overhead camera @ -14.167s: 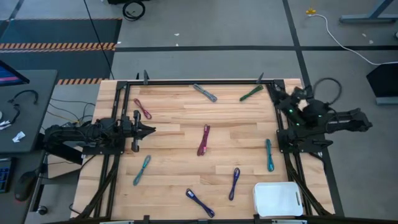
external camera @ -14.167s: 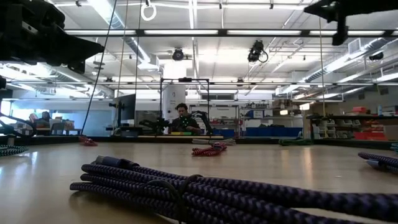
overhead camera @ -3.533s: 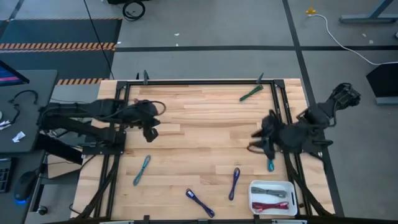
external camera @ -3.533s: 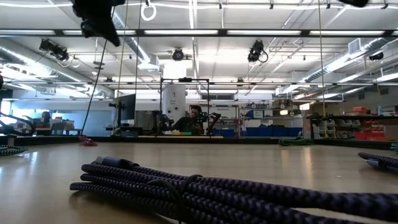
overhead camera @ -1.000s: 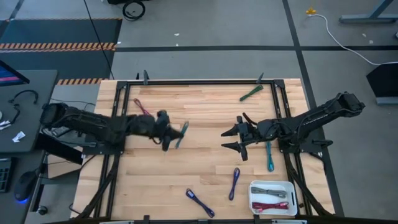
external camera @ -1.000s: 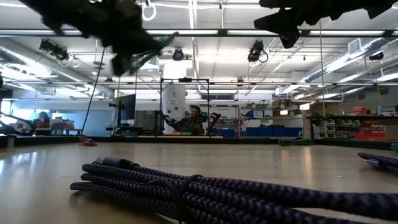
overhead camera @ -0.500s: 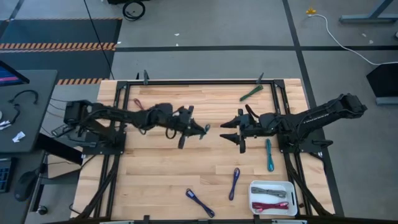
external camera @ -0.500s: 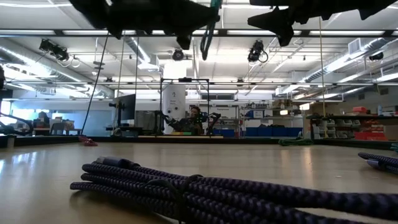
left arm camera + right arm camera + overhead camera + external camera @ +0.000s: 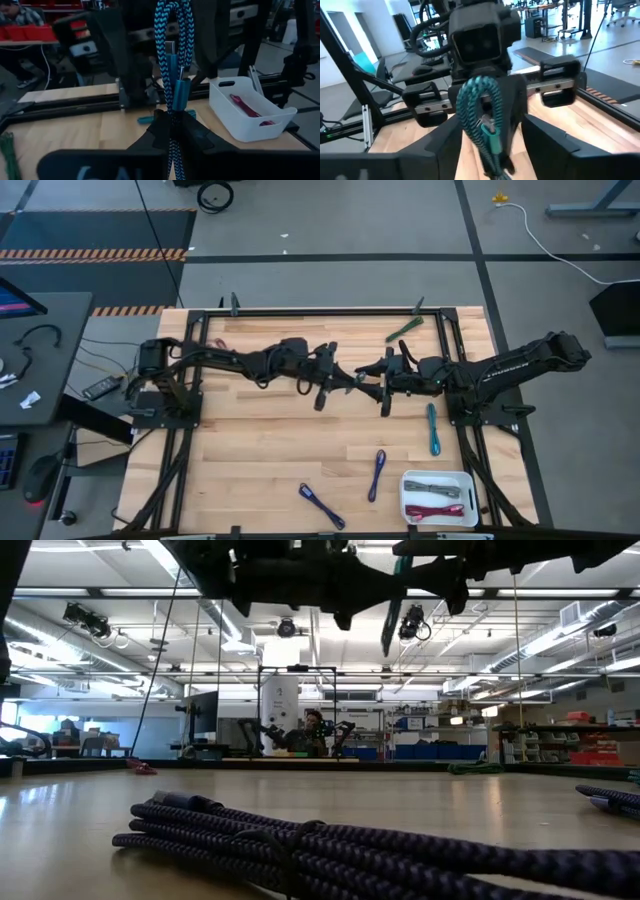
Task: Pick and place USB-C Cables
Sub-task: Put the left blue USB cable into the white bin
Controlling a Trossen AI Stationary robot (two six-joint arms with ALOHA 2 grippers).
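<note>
While the left pincer [image 9: 172, 132] clamps the teal cable [image 9: 173, 60], the right pincer [image 9: 490, 145] gapes around it

You can't follow the teal cable [image 9: 173, 60] whole: its loop runs off the left wrist view's edge (its lower end hangs out below the left gripper's [image 9: 172, 131] fingers and runs off the bottom edge).

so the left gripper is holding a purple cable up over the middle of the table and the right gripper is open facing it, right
Not quite: the cable is teal, not purple, as the left wrist view shows. The rest holds: the left gripper is shut on it over the middle of the table, and the right gripper faces it, open.
</note>
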